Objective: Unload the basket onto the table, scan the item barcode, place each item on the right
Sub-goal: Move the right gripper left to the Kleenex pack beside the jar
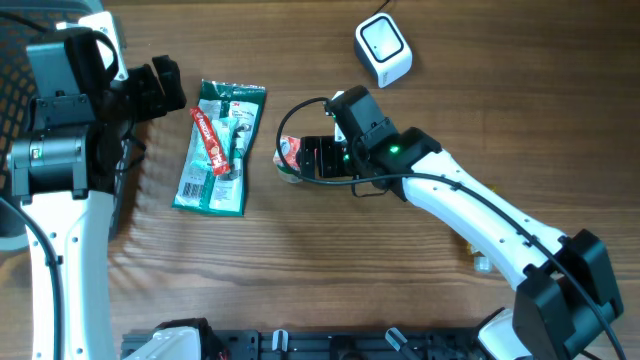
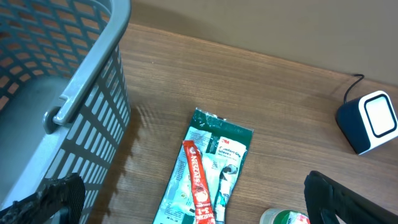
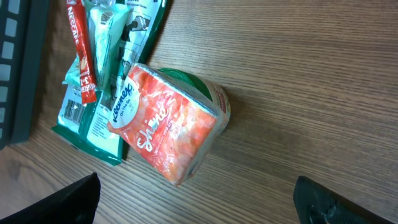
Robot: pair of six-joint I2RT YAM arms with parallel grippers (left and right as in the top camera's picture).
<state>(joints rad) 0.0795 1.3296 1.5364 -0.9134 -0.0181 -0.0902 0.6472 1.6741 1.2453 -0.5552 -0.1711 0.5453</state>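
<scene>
The right gripper [image 3: 196, 202], spread wide, hovers over an orange plastic tissue pack [image 3: 165, 127]. Centre the jaws across it before closing.

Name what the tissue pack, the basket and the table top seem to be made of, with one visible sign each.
Tissue pack: probably thin plastic film, glossy; it creases and catches light.
Basket: likely moulded plastic, grey, matt; regular grid of holes, rounded rim.
Table top: wood or wood-look laminate, satin; brown grain lines, but which is unclear.
</scene>
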